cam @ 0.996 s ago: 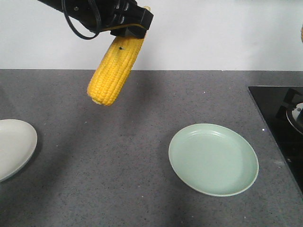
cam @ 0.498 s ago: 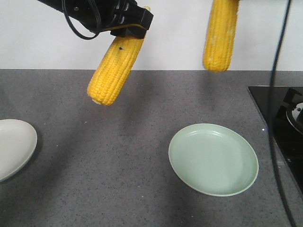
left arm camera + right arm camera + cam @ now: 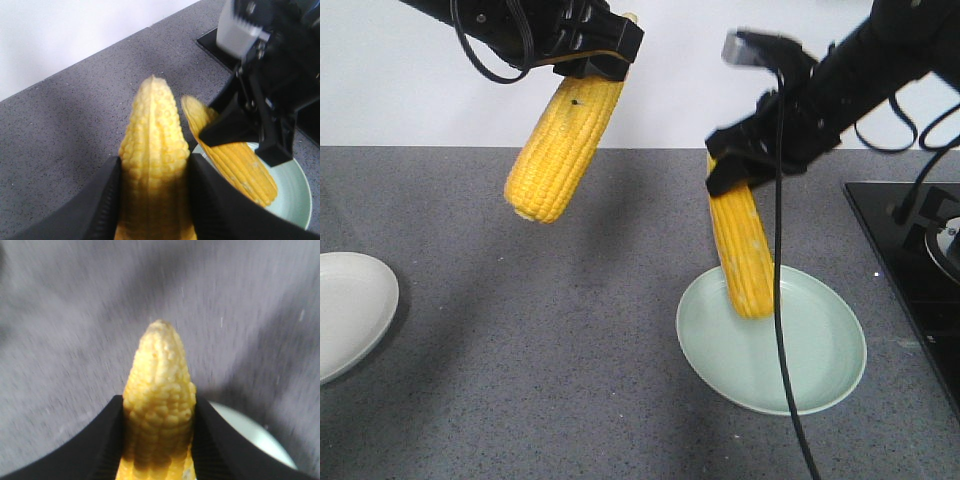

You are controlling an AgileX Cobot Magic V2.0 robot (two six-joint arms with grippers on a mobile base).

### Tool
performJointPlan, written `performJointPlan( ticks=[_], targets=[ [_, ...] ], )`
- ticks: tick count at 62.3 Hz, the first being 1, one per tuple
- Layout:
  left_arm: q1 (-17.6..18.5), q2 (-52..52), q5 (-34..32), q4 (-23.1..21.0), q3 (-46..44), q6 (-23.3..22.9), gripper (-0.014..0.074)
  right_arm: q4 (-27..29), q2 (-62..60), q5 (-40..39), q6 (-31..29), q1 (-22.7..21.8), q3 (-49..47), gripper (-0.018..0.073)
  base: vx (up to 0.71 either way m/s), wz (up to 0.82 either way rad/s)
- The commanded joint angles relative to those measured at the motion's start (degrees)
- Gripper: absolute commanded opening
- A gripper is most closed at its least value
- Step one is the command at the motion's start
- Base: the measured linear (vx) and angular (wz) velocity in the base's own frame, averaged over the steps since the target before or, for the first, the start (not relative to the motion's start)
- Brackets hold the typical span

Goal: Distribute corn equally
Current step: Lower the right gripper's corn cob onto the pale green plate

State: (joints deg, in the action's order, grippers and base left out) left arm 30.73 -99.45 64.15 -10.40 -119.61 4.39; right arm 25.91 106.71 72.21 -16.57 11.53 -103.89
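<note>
Left gripper (image 3: 592, 62) is clamped on the upper end of one corn cob (image 3: 563, 145), held high and tilted over bare grey countertop (image 3: 570, 330), between the white plate (image 3: 350, 305) at the left edge and the green plate (image 3: 820, 360). Right gripper (image 3: 745, 165) pinches a second corn cob (image 3: 742, 245) by its top; it hangs nearly upright, lower tip over the green plate's inside; contact not discernible. Black cooktop (image 3: 900, 230) at right.
</note>
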Motion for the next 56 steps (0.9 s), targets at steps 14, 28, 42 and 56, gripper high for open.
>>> performJointPlan(
  ticks=[14,28,42,56],
  targets=[
    [0.3,2.8,-3.5,-1.0,-1.9,0.0,-0.0007,-2.1,-3.6,1.7,-1.6,-0.1,7.7,-0.0001,0.0,0.0],
    [0.3,2.8,-3.5,-1.0,-1.9,0.0,-0.0007,-5.0,-3.6,1.7,-1.6,-0.1,9.3,0.0037,0.0,0.0],
    [0.3,2.8,-3.5,-1.0,-1.9,0.0,-0.0007,-5.0,-3.6,1.8,-1.3,-0.1,9.3,0.02,0.0,0.0],
    [0.3,2.8,-3.5,-1.0,-1.9,0.0,-0.0007,-5.3,-3.6,1.8,-0.4,-0.1,9.3,0.0445,0.0,0.0]
  ],
)
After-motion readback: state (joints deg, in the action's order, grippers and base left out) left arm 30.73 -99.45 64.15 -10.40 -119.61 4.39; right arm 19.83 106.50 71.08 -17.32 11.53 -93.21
